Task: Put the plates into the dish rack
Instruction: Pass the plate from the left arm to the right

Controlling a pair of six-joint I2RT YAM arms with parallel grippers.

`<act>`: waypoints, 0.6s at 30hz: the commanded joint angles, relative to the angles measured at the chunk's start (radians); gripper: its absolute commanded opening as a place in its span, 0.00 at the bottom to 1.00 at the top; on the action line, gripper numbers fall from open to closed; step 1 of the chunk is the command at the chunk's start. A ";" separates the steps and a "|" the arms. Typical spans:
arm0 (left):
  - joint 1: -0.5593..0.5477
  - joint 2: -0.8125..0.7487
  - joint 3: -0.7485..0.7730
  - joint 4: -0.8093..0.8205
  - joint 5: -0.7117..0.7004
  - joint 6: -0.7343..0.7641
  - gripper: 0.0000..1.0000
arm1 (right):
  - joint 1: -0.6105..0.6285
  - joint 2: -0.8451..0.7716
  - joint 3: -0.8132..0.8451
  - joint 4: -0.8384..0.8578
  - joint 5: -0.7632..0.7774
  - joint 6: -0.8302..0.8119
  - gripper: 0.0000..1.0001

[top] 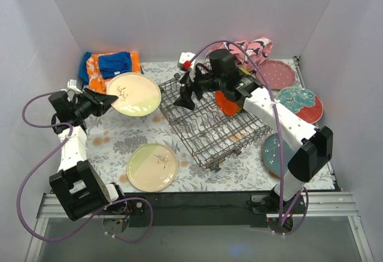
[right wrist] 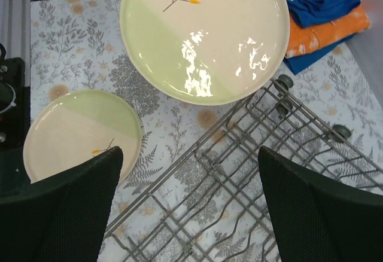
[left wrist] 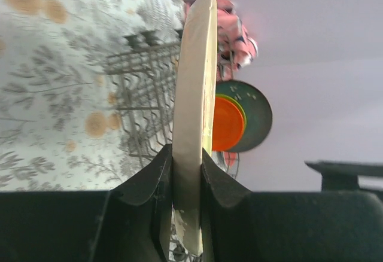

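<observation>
My left gripper (top: 105, 102) is shut on the rim of a cream and lime plate with a leaf sprig (top: 134, 94), holding it off the table left of the dish rack (top: 203, 148). In the left wrist view this plate (left wrist: 194, 82) stands edge-on between the fingers (left wrist: 152, 178). My right gripper (top: 187, 97) hangs open over the rack's far left part (right wrist: 251, 178), with nothing between its fingers (right wrist: 78, 202). An orange plate (top: 226, 103) and a dark green plate (left wrist: 258, 115) stand in the rack. A second cream plate (top: 152, 167) lies flat near the front.
Orange and blue cloths (top: 111, 64) lie at the back left, and a pink patterned cloth (top: 256, 48) at the back. A dotted pink-red plate (top: 276, 73), a teal-on-red plate (top: 300, 103) and a teal plate (top: 273, 154) lie right of the rack.
</observation>
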 commanded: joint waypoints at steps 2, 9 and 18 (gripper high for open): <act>-0.097 -0.070 0.056 0.232 0.190 -0.098 0.00 | -0.130 -0.058 -0.055 0.024 -0.147 0.287 0.97; -0.224 -0.087 0.031 0.403 0.213 -0.227 0.00 | -0.251 -0.099 -0.141 0.118 -0.138 0.511 0.98; -0.431 -0.061 -0.030 0.599 0.150 -0.334 0.00 | -0.356 -0.159 -0.289 0.194 -0.253 0.766 0.98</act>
